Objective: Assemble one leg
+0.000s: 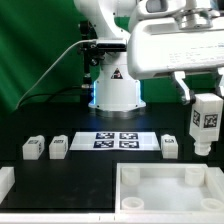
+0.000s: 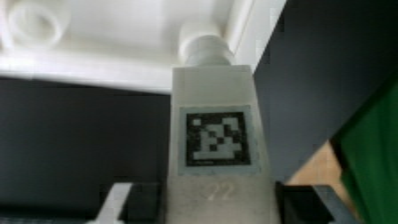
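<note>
One small white plastic leg (image 1: 206, 120), a block with a black-and-white square tag, is hanging on the exterior view's right, and your two-finger gripper (image 1: 204, 100) is clamping it. It is hovering by the near right corner of the large flat white square panel (image 1: 150, 172). You are needing to keep it upright, centring its round peg (image 2: 208, 45) over that corner before lowering slowly.

Arm stooped forward, claw (image 1: 204, 99) downward, tight around the leg (image 1: 207, 125).
</note>
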You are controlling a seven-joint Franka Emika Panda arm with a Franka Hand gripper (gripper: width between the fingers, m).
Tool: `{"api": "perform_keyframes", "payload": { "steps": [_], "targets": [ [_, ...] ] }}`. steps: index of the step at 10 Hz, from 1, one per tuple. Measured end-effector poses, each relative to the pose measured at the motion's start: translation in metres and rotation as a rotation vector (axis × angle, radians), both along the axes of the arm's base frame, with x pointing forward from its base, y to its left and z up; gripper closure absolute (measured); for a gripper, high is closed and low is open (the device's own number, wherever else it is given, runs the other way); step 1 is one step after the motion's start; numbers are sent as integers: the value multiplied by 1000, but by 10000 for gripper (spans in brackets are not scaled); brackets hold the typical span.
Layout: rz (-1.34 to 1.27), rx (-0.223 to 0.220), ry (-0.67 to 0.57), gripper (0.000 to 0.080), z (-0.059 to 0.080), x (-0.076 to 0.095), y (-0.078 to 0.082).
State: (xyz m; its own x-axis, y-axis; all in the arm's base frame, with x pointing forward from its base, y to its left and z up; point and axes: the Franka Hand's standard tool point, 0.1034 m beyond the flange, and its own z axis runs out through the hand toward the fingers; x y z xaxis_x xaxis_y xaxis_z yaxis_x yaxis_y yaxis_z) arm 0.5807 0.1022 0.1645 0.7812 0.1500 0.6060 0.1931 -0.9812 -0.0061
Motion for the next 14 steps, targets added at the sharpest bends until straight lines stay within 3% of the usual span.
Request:
{"api": "perform_keyframes", "payload": {
  "steps": [2, 3, 4, 5, 6, 9, 14],
  "targets": [
    [3, 0, 8, 507, -7, -2, 2],
    [8, 2, 19, 507, -22, -4, 6],
    [7, 4, 72, 506, -28, 6, 6],
    [6, 10, 74, 506, -22, 20, 9],
    [8, 16, 77, 506, -28, 26, 15],
    [11, 19, 91, 506, -54, 26, 21],
    [0, 19, 76, 506, -59, 30, 16]
  ]
}}
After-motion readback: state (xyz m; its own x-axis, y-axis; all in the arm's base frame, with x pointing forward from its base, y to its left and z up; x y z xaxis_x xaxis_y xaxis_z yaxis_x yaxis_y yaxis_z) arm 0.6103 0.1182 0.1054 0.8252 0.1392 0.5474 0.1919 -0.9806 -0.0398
